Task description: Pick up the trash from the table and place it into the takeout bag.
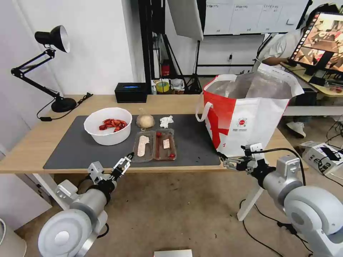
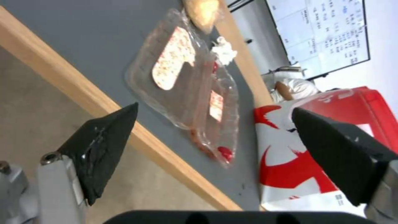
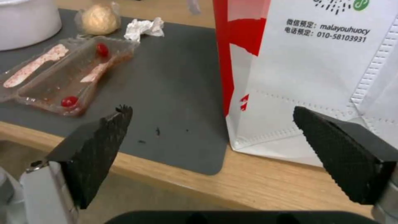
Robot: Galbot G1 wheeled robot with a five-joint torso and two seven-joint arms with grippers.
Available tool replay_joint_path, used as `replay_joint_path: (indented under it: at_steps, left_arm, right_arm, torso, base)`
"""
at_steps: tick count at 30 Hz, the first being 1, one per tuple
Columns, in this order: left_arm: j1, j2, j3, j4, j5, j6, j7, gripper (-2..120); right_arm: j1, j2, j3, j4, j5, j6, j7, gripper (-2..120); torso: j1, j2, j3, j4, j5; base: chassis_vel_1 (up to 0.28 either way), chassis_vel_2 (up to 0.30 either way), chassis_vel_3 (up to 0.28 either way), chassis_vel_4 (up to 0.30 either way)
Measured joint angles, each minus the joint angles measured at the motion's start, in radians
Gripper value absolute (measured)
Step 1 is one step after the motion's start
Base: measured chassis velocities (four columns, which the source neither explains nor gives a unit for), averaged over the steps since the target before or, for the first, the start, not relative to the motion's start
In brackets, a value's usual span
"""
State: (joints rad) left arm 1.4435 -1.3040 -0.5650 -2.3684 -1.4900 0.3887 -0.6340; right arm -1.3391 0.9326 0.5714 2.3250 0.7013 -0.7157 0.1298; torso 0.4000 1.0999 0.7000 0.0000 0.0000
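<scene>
A: Looking down from the head, why do both arms sit low at the surface (image 1: 28,142) edge?
B: Likely staging: left pincer (image 1: 123,165) nears the clamshell tray (image 1: 154,144); right pincer (image 1: 228,161) waits by the takeout bag (image 1: 246,117)

A: Left wrist?
B: Spread wide, empty, aimed at the tray

A: Right wrist?
B: Wide, empty, bag base just ahead

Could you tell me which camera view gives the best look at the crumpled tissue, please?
The right wrist view: the crumpled tissue lies sharp and unobstructed on the mat. The head view shows it small; the left wrist view shows a blurred white lump.
</scene>
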Motion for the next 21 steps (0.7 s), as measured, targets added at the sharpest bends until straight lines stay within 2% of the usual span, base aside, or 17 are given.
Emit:
replay_joint_path:
  at_steps: [21]
  left_arm:
    - [-0.084,-0.015,0.116,0.089,0.008,-0.008,0.004,100]
  right_arm:
    - [-0.004,-0.007,0.007,-0.004,-0.002,0.001,0.002,100]
  torso:
    - [0.000,0.000,0.000,0.0000,0.0000]
  base:
    - [0.000,0.000,0.000,0.000]
